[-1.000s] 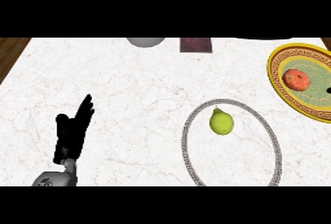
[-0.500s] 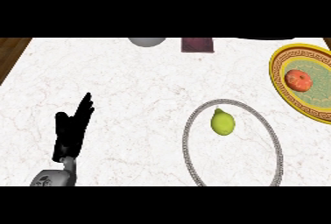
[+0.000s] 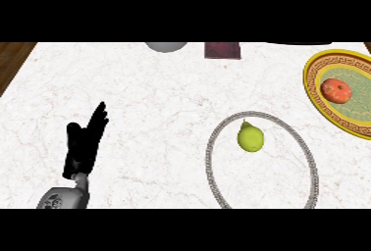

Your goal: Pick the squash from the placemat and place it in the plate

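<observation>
white marble counter (image 3: 145,108). left hand (image 3: 83,144) is held on edge, fingers straight, holding nothing; right hand out of view. orange-red squash (image 3: 336,90) already lies in yellow plate (image 3: 315,93), far right of hand and beyond it. likely light, stiff, smooth rind, possibly slippery: wrap round its widest part.

Wide bare marble counter (image 3: 159,98) lies open between the left hand (image 3: 83,144) and the ringed plate (image 3: 217,147), nothing standing across it, while a grey object (image 3: 167,46) and dark red block (image 3: 223,50) crowd only the far edge.
</observation>
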